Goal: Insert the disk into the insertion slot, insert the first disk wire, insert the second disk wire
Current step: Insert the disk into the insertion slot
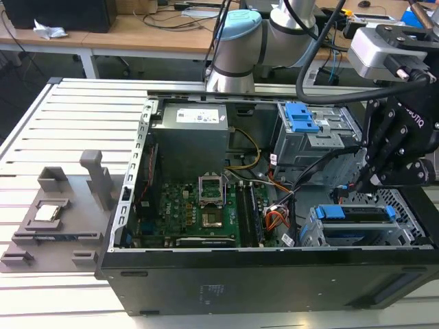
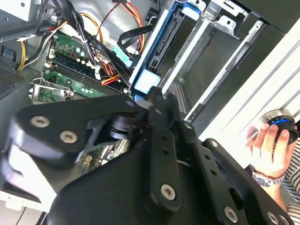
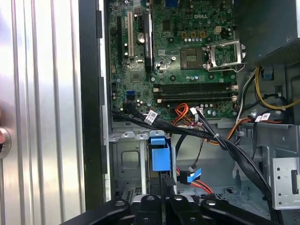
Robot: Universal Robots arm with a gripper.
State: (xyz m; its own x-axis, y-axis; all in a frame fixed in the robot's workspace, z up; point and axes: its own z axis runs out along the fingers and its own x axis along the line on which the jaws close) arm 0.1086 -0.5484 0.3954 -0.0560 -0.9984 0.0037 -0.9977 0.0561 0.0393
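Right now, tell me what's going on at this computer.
A robot arm's gripper hangs low in the open computer case, just above the insertion slot at the exterior view's right. The disk, in its blue carrier, already sits in that slot. A black cable end lies right by the gripper; whether it is gripped is unclear.

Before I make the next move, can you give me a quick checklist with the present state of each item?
1. Disk in the insertion slot: ok, it lies in the bay.
2. Gripper placed over the disk's end: ok.
3. Disk wires plugged in: cannot tell.
4. Black cable bundle clear of the slot: not ok, it runs across close by it.
5. People clear of the work area: not ok, a hand is beside the case, outside it.
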